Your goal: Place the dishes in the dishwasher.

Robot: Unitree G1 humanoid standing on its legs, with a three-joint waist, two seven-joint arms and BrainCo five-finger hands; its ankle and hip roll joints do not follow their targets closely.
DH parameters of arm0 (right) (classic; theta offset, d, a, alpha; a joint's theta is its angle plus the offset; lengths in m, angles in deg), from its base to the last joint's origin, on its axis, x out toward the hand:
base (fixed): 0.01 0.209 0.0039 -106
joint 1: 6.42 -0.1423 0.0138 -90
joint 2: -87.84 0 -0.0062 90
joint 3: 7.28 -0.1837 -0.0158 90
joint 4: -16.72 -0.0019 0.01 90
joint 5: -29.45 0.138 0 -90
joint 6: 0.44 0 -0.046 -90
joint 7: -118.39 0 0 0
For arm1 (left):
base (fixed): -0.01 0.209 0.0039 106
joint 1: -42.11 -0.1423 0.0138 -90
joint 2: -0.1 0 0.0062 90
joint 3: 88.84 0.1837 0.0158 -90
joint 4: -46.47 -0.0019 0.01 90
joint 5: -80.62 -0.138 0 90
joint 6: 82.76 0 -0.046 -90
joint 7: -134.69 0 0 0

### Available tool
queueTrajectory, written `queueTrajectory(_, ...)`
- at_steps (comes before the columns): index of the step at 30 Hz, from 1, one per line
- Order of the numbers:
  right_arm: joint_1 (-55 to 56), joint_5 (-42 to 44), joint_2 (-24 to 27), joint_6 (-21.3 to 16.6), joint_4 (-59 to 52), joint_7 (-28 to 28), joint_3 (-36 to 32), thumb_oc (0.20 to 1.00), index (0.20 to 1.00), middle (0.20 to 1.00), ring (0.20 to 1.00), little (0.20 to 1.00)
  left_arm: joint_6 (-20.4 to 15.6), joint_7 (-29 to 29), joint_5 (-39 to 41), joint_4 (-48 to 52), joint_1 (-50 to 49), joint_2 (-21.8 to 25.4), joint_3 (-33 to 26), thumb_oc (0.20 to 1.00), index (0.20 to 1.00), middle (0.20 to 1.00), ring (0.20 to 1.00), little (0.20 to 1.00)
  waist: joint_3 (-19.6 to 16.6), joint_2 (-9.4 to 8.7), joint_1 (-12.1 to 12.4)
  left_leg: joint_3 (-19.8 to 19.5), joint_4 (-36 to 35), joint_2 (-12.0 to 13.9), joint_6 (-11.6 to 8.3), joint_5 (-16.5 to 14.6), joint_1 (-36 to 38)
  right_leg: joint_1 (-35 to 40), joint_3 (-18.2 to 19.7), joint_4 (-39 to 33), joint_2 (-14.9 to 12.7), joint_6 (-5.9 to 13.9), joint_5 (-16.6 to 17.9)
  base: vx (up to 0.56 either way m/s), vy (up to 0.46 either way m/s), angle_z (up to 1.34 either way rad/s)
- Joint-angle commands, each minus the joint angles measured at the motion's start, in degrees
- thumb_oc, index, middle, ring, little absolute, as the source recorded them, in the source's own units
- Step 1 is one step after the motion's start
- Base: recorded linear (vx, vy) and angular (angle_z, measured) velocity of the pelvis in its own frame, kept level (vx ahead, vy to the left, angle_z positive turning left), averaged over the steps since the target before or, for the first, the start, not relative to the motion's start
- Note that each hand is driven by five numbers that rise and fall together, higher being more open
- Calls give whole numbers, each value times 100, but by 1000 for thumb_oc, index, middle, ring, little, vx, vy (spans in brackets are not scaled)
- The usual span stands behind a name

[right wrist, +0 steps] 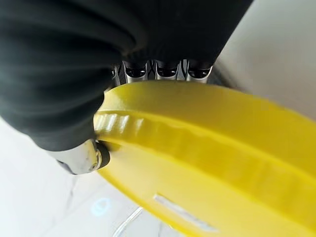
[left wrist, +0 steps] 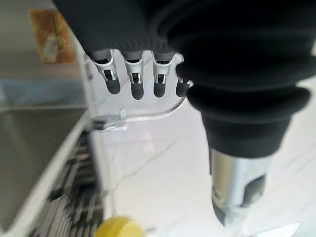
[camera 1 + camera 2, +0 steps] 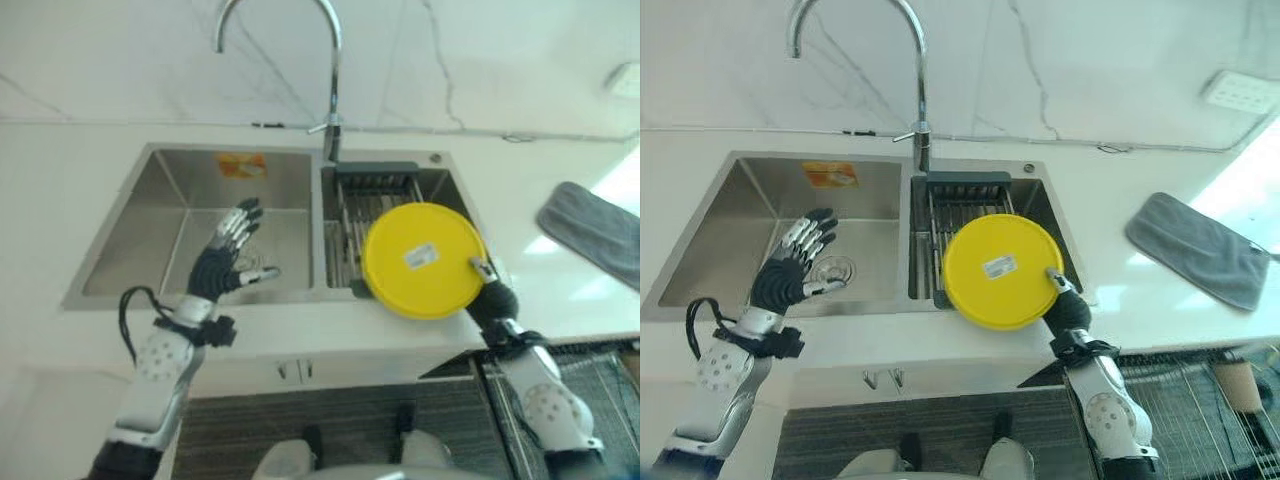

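A round yellow plate point(image 3: 425, 260) with a white sticker on its underside hangs tilted over the right basin of the sink point(image 3: 130, 240). My right hand point(image 3: 490, 295) is shut on its near right rim. The right wrist view shows the thumb point(image 1: 86, 155) on one face of the plate point(image 1: 222, 148) and the fingers point(image 1: 163, 69) behind the other. Over the left basin, my left hand point(image 3: 225, 255) is open with its fingers point(image 2: 133, 79) spread and nothing in it.
A dark wire rack point(image 3: 350, 215) fills the right basin under the plate. A tall curved faucet point(image 3: 330, 60) rises behind the sink. A grey cloth point(image 3: 590, 225) lies on the counter at right. The pulled-out dishwasher rack point(image 3: 1200, 400) sits at lower right.
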Motion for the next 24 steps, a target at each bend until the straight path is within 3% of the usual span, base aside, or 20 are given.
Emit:
queueTrajectory(1, -742, 484, 128, -708, -233, 248, -315, 200, 200, 200, 200, 200, -361, 229, -23, 454, 201, 20, -51, 1000, 1000, 1000, 1000, 1000, -264, 42, 202, -920, -517, 1, -461, -550, 691, 686, 67, -585, -66, -92, 112, -327, -179, -89)
queueTrajectory(3, -759, 632, 102, -869, -200, 153, -257, 200, 200, 200, 200, 200, -199, 159, -9, 482, 319, 101, 48, 1000, 1000, 1000, 1000, 1000, -426, -73, 413, -821, -511, 22, -515, -437, 505, 1307, -20, -998, -280, 1, 120, -310, -372, -123)
queueTrajectory(6, -679, 700, 12, -967, -278, 116, -346, 200, 200, 200, 200, 200, -87, 33, 38, 527, 364, 163, 42, 1000, 1000, 1000, 1000, 1000, -516, -123, 434, -797, -516, 80, -579, -390, 448, 1450, -17, -1084, -579, 150, 424, -208, -350, -73)
queueTrajectory(8, -733, 721, -70, -932, -333, 64, -350, 200, 200, 200, 200, 200, -34, 15, 59, 547, 440, 282, 36, 1000, 1000, 1000, 1000, 1000, -549, -99, 411, -627, -552, 242, -654, -376, 486, 1437, -105, -1006, -860, 271, 633, -281, -466, -46)
queueTrajectory(9, -801, 694, -94, -911, -333, 44, -304, 200, 200, 200, 200, 200, 13, 63, 76, 560, 562, 363, 58, 1000, 1000, 1000, 1000, 1000, -569, -71, 394, -479, -560, 434, -760, -338, 479, 1446, -211, -1226, -838, 292, 466, -272, -497, -62)
queueTrajectory(11, -803, 696, -62, -875, -382, -13, -288, 200, 200, 200, 200, 200, 91, 105, 122, 603, 647, 375, 87, 1000, 1000, 1000, 1000, 1000, -596, -41, 330, -293, -543, 694, -938, -243, 447, 1570, -301, -1841, -591, 257, 102, -235, -491, -61)
queueTrajectory(14, -836, 710, 90, -773, -458, -37, -312, 200, 200, 200, 200, 200, 212, 246, 162, 712, 652, 211, 137, 1000, 1000, 1000, 1000, 1000, -628, -31, 193, -110, -578, 1056, -1175, -38, 378, 1613, -171, -2387, -253, 210, -53, -224, -470, -95)
queueTrajectory(18, -673, 676, 245, -656, -674, -58, -337, 200, 200, 200, 200, 200, 91, 185, 28, 790, 434, -97, 212, 1000, 1000, 1000, 1000, 1000, -632, -44, 16, -163, -578, 1417, -1439, 218, 236, 1452, 170, -2394, 192, -109, -234, -158, -459, -44)
queueTrajectory(19, -670, 566, 297, -662, -758, -94, -313, 200, 200, 200, 200, 200, -39, 254, -317, 765, 304, -130, 326, 1000, 1000, 1000, 1000, 1000, -615, -21, 7, -393, -578, 1490, -1522, 292, 171, 1373, 338, -2394, 396, -237, -295, -121, -483, -66)
queueTrajectory(21, -701, 524, 342, -566, -828, -168, -265, 200, 200, 200, 200, 200, -85, 418, -153, 771, 225, -113, 349, 1000, 1000, 1000, 1000, 1000, -588, -7, 82, -686, -479, 1349, -1485, 273, 159, 1404, 462, -2394, 474, -297, -332, -10, -302, -67)
queueTrajectory(22, -773, 435, 334, -564, -797, -190, -205, 200, 200, 200, 200, 200, -82, 448, -80, 796, 216, -160, 303, 1000, 1000, 1000, 1000, 1000, -536, -4, 165, -850, -37, 984, -1344, 2, 31, 1437, 490, -2394, 475, -333, -346, 30, -203, -67)
queueTrajectory(24, -781, 325, 315, -658, -806, -185, -152, 200, 200, 200, 200, 200, -85, 330, -84, 784, 231, -197, 267, 1000, 1000, 1000, 1000, 1000, -499, -3, 195, -656, 330, 595, -1196, -259, -92, 1488, 378, -2394, 457, -343, -356, 33, -117, -56)
